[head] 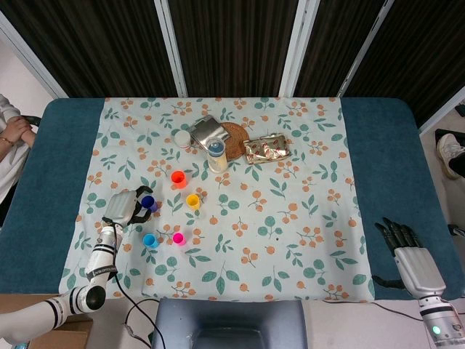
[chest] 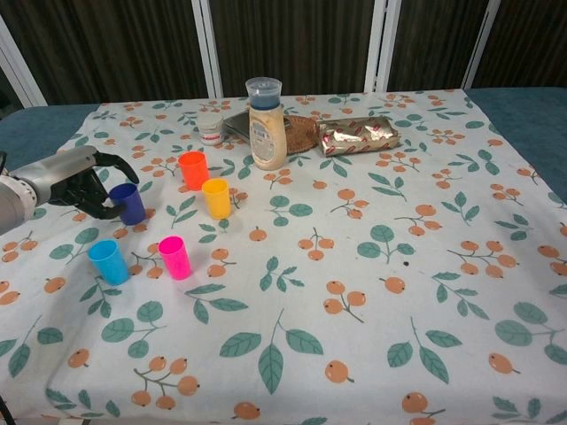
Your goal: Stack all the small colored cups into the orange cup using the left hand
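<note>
The orange cup [head: 178, 178] [chest: 192, 169] stands upright left of the table's centre. The yellow cup [head: 192, 201] [chest: 216, 197] is just beside it. The pink cup [head: 178, 238] [chest: 174, 257] and the light blue cup [head: 150, 240] [chest: 109, 261] stand nearer the front. My left hand [head: 123, 207] [chest: 75, 181] is at the dark blue cup [head: 148, 203] [chest: 131, 204], which stands on the cloth. Its fingers arch over and around the cup's left side, and I see no firm grip. My right hand [head: 407, 263] hangs with spread fingers at the table's front right, holding nothing.
At the back stand a mayonnaise bottle [chest: 267, 124], a small white jar [chest: 210, 127], a silver pouch [head: 208, 131] on a round coaster [head: 236, 139] and a gold foil packet [chest: 358, 133]. A person's arm [head: 13, 131] shows at the far left edge.
</note>
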Tool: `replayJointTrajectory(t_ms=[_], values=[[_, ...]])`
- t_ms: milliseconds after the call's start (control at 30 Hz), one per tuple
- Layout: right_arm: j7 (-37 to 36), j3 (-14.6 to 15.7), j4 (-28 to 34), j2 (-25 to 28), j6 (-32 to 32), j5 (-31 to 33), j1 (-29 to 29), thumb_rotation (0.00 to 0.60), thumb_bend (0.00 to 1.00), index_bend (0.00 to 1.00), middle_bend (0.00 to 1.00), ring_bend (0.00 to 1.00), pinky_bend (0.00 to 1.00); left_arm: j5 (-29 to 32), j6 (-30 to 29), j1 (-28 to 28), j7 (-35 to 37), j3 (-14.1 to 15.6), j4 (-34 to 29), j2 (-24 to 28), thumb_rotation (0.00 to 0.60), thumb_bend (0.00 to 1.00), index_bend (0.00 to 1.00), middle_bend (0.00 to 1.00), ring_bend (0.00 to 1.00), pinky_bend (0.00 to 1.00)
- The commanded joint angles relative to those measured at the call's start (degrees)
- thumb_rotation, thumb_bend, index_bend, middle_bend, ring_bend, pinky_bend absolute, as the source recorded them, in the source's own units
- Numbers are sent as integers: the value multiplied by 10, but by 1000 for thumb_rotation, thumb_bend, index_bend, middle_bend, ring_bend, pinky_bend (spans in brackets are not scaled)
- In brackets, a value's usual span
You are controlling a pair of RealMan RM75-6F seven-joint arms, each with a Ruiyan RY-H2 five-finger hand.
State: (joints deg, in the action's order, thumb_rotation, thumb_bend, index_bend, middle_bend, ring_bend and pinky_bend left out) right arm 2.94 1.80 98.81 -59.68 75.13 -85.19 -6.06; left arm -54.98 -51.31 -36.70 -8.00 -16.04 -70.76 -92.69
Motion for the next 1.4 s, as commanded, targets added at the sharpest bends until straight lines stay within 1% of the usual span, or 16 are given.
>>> replayJointTrajectory(t_ms=[33, 233, 333, 433, 500, 600, 700, 833, 967, 1100, 1200, 1400], values=[[1, 0, 0, 0, 0, 0, 0, 600, 189, 0, 0, 0, 0, -5, -1, -1, 9, 1, 5, -3, 600, 358, 362, 1000, 1000, 1000], [1, 0, 0, -1, 1, 0, 1, 600, 189, 0, 0, 0, 0, -10, 1, -3, 21, 5, 18, -11, 600, 357, 439, 1000, 1000, 1000], [-1, 0, 0, 0, 2, -1, 1, 600, 189, 0, 0, 0, 0, -13, -3, -3, 26, 3, 23, -13, 600, 353, 488, 1000, 1000, 1000], [-3, 0, 0, 1, 3, -1, 2, 600, 189, 0, 0, 0, 0, -17, -13, -4, 34, -4, 18, -11, 600, 353, 510, 1000, 1000, 1000], [-4, 1, 0, 2, 2, -2, 2, 600, 189, 0, 0, 0, 0, -19, -21, -6, 43, -14, 13, -8, 600, 353, 513, 1000, 1000, 1000], [-5, 1, 0, 2, 1, -2, 1, 600, 189, 0, 0, 0, 0, -17, -40, -16, 57, -44, 4, -6, 600, 353, 512, 1000, 1000, 1000], [-5, 0, 0, 2, -1, -2, 0, 600, 189, 0, 0, 0, 0, -11, -55, -35, 56, -72, 7, -15, 600, 353, 512, 1000, 1000, 1000], [-6, -2, -2, 2, -6, 4, -2, 600, 189, 0, 0, 0, 0, -3, -64, -63, 41, -93, 24, -34, 600, 355, 505, 1000, 1000, 1000], [-5, -4, -1, 1, -4, 7, -1, 600, 189, 0, 0, 0, 0, 7, -65, -81, 24, -97, 38, -50, 600, 355, 504, 1000, 1000, 1000], [-7, -3, 0, 2, -6, 8, -2, 600, 189, 0, 0, 0, 0, 18, -61, -92, 13, -93, 69, -71, 600, 357, 500, 1000, 1000, 1000], [-12, -5, 0, 5, -5, 10, -2, 600, 189, 0, 0, 0, 0, 25, -52, -97, 12, -91, 94, -84, 600, 358, 493, 1000, 1000, 1000], [-14, -5, -1, 6, -3, 9, 0, 600, 189, 0, 0, 0, 0, 29, -42, -101, 18, -87, 117, -97, 600, 358, 493, 1000, 1000, 1000]])
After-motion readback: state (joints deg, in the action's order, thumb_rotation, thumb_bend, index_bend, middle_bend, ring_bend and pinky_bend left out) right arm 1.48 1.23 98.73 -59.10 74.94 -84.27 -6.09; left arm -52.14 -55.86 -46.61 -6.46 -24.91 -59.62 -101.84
